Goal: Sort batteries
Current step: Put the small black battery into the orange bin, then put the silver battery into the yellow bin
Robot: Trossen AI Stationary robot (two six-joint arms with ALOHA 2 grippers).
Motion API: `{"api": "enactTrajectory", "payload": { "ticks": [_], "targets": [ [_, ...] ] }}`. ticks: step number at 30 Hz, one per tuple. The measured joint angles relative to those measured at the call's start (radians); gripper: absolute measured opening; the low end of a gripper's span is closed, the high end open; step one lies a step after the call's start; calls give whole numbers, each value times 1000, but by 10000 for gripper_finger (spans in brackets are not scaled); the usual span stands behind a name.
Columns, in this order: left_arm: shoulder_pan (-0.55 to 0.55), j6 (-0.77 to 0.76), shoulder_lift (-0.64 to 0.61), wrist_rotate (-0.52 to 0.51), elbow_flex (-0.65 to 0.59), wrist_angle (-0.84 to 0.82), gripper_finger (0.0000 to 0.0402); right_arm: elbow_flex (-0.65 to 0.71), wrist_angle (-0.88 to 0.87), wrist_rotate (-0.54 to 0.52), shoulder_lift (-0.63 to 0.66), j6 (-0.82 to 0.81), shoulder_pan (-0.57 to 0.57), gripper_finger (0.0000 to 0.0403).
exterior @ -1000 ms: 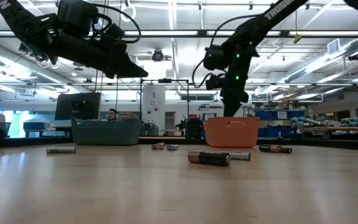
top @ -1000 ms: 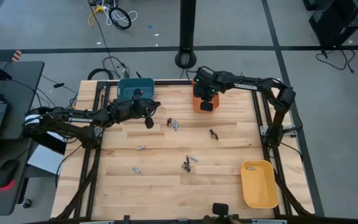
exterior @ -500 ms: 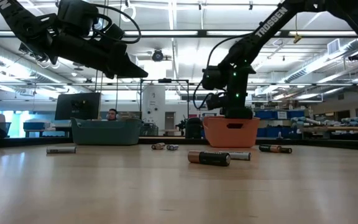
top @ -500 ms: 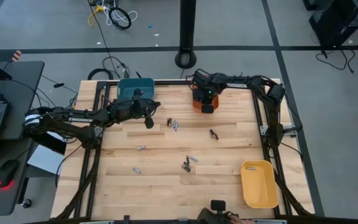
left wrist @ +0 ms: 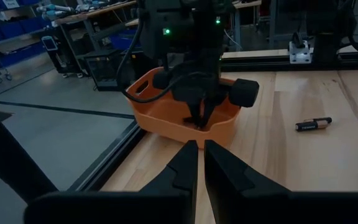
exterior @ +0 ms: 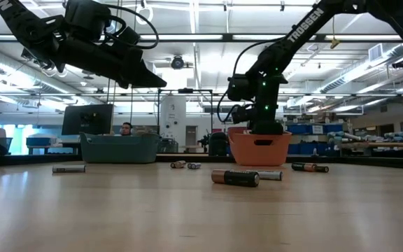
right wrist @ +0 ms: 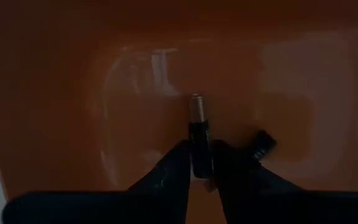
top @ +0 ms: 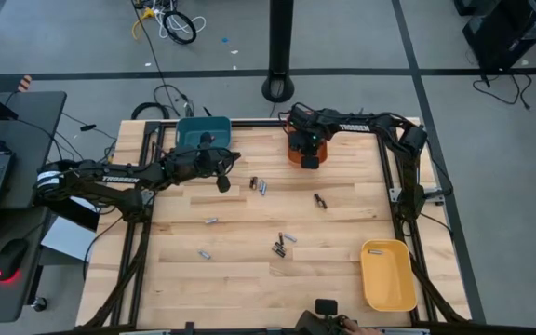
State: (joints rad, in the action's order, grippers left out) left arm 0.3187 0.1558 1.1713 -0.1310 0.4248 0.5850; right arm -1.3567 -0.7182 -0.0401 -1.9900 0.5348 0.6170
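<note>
The right gripper hangs inside the orange bin, its fingers part open around a dark battery pointing straight out from them, while the left gripper, pressed together, waits near the teal bin.

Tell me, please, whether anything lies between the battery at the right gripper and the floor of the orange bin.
Nothing visible does. The right gripper is down inside the orange bin, the battery between its fingers, over bare orange floor. Another battery lies just beside it.

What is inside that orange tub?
The right hand reaches into the orange tub, a battery between its fingers, another battery alongside. The rest is hidden.
</note>
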Motion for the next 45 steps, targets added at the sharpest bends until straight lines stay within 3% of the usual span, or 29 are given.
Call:
{"api": "enactTrajectory", "payload": {
  "ticks": [17,30,34,37,41,45],
  "targets": [
    [0,0,0,0,0,0,35,0,-43,-23,5,-1,0,144],
    [0,-2,0,0,0,0,35,1,-53,-44,120,7,-7,162],
    [0,-2,0,0,0,1,35,1,-92,-159,202,48,-39,142],
    [0,-3,0,0,0,1,35,1,-120,-167,277,43,-66,100],
    [0,-3,0,1,0,1,35,3,-158,-64,367,-23,-89,21],
    [0,-2,0,50,0,1,35,54,-140,69,439,-81,-109,17]
  ]
}}
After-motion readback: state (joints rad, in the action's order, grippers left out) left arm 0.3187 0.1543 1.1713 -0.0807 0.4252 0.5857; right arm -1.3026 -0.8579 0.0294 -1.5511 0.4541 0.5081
